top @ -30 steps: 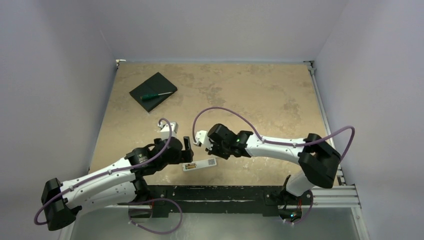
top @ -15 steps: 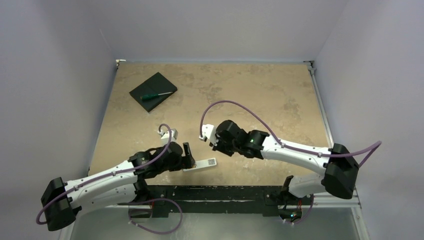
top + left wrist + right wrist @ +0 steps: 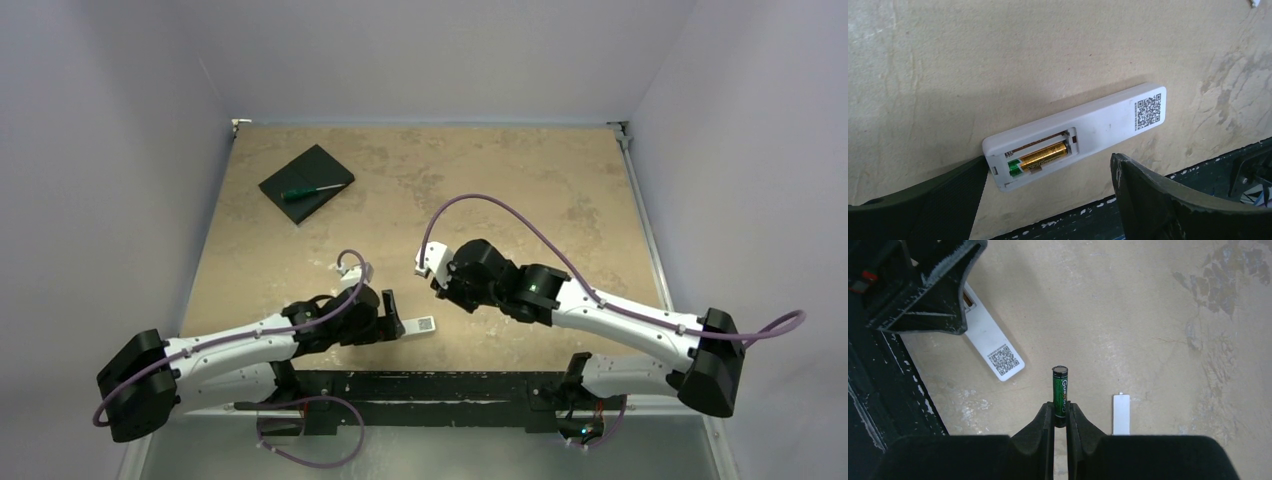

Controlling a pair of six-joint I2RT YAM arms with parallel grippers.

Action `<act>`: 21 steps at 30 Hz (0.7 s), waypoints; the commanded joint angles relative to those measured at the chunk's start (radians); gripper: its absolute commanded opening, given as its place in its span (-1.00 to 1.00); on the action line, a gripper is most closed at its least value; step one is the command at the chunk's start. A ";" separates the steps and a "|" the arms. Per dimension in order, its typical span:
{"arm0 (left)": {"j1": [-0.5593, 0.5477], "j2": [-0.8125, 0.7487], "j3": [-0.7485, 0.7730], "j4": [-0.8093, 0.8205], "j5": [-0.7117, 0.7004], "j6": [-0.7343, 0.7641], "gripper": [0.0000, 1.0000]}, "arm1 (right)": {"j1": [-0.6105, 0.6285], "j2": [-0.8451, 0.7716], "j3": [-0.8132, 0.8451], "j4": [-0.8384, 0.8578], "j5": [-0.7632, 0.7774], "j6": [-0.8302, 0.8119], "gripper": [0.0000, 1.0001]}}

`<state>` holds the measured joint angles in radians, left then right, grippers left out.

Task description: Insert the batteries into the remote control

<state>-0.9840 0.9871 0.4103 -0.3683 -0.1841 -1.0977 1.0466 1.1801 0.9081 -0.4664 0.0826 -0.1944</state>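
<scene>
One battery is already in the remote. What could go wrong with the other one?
The right gripper pinches the second battery only by one end, so it could tilt or slip out. The remote lies loose on the table; the open left gripper isn't squeezing it, so a push might slide it. The free slot beside the first battery looks narrow, so the second could go in crooked.

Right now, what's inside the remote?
One battery lies in the remote, in its open compartment; the slot beside it looks empty. The second battery is in the right gripper. The remote's underside cannot be seen.
</scene>
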 commanded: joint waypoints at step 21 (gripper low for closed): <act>-0.006 0.373 0.157 0.306 0.126 0.069 0.69 | 0.006 -0.125 -0.015 -0.063 0.007 0.088 -1.00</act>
<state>-0.9833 1.3346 0.5556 -0.0711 -0.0864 -1.0367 1.0473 1.0756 0.8787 -0.5186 0.0849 -0.1299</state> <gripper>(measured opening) 0.848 0.158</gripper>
